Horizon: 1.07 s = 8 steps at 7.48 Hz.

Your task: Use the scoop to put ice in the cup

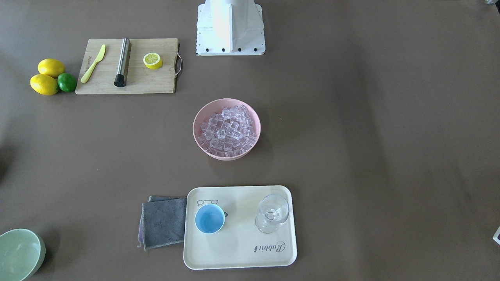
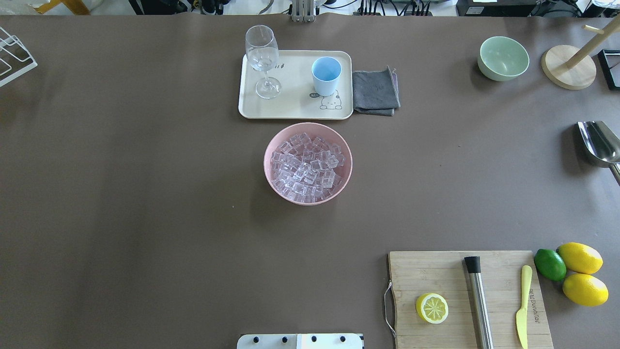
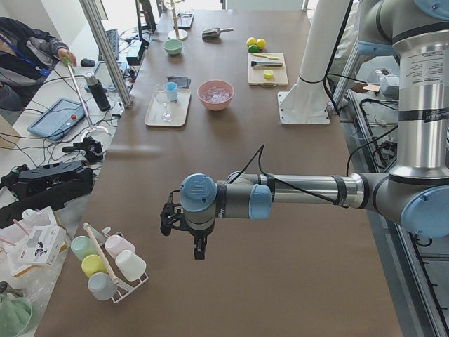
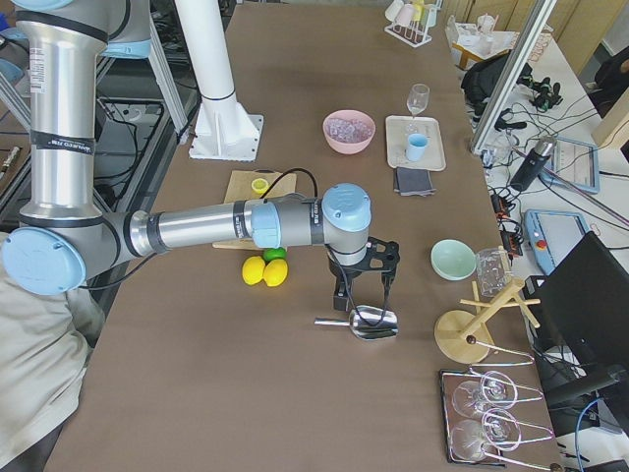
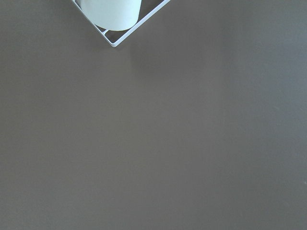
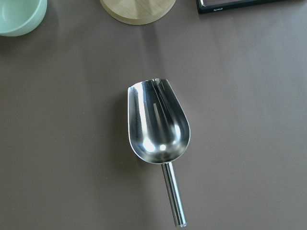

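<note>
The ice (image 2: pixel 307 165) is heaped in a pink bowl (image 2: pixel 266 162) at the table's middle. The light-blue cup (image 2: pixel 326 75) stands empty on a cream tray (image 2: pixel 290 109) just beyond the bowl. The steel scoop (image 2: pixel 598 143) lies flat on the table at the far right, and in the right wrist view (image 6: pixel 157 127) its trough faces up with the handle nearest the camera. My right gripper (image 4: pixel 362 295) hovers well above the scoop, apart from it. My left gripper (image 3: pixel 198 251) hangs over bare table at the far left end. I cannot tell whether either is open or shut.
A stemmed glass (image 2: pixel 262 53) shares the tray, with a grey cloth (image 2: pixel 375 92) beside it. A green bowl (image 2: pixel 503 58) and a wooden stand (image 2: pixel 569 72) are near the scoop. A cutting board (image 2: pixel 450 276) holds a steel rod (image 2: pixel 479 305), a knife and a lemon half.
</note>
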Tool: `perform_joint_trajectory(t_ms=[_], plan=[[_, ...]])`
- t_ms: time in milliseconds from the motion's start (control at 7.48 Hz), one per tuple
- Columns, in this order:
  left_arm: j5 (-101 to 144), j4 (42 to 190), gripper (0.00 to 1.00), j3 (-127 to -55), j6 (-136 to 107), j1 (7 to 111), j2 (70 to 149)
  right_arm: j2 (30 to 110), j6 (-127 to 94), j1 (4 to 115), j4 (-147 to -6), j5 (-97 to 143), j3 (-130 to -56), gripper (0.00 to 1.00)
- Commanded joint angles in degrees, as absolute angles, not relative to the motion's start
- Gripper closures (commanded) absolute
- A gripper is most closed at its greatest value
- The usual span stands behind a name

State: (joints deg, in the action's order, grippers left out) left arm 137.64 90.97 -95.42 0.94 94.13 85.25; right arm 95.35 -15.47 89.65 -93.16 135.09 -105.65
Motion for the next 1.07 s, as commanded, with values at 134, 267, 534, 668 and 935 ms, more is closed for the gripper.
perform_joint_trajectory(t_ms=[134, 267, 534, 668, 935], plan=[[137.72, 90.97, 0.01, -95.19, 0.79, 94.13, 85.25, 95.54, -15.47, 89.65, -93.16, 135.26, -104.95, 0.00], [137.81, 90.97, 0.01, -94.92, 0.88, 94.13, 85.17, 95.54, -15.12, 89.65, -93.16, 135.26, -104.51, 0.00], [138.08, 91.41, 0.01, -94.48, 1.32, 94.22, 84.46, 95.01, -15.03, 89.65, -90.73, 135.09, -102.23, 0.00], [138.08, 91.49, 0.01, -94.57, 1.32, 94.22, 84.46, 95.62, -14.86, 89.82, -86.35, 135.00, -102.65, 0.00], [138.08, 91.58, 0.01, -94.48, 1.32, 94.22, 84.46, 95.97, -14.94, 91.22, -85.60, 135.35, -103.62, 0.00]])
